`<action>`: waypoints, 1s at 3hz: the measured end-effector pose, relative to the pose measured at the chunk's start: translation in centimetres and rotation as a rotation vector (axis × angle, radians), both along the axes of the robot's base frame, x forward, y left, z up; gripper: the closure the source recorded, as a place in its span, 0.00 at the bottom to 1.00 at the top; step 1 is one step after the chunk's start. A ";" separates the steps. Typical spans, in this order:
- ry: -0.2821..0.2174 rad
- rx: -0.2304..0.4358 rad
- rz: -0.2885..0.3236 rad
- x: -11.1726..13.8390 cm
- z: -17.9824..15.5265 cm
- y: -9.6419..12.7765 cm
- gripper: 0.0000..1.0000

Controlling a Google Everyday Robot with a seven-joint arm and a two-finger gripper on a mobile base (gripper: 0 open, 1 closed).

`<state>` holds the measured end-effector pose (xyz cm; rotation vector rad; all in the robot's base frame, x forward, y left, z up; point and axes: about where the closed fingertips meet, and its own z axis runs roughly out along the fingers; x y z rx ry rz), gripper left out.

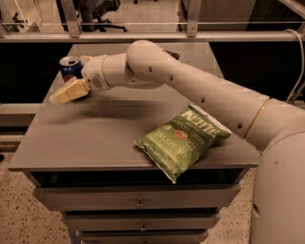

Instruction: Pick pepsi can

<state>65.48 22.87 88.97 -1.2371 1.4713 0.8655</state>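
The pepsi can point(70, 67) is a blue can with a silver top, standing upright near the far left corner of the grey table point(95, 138). My gripper point(68, 91) is cream-coloured and sits just in front of and slightly below the can, covering its lower part. My white arm reaches in from the right across the table. I cannot tell whether the gripper touches the can.
A green chip bag point(183, 140) lies near the table's front right edge. Drawers point(138, 202) sit under the tabletop. A metal rail point(143, 35) runs behind the table, with an office chair point(97, 12) beyond it.
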 end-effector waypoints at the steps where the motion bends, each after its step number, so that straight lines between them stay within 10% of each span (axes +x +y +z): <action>1: -0.014 0.014 -0.011 1.1 -1.0 1.3 0.17; 3: -0.042 0.049 -0.046 2.5 -0.4 1.0 0.64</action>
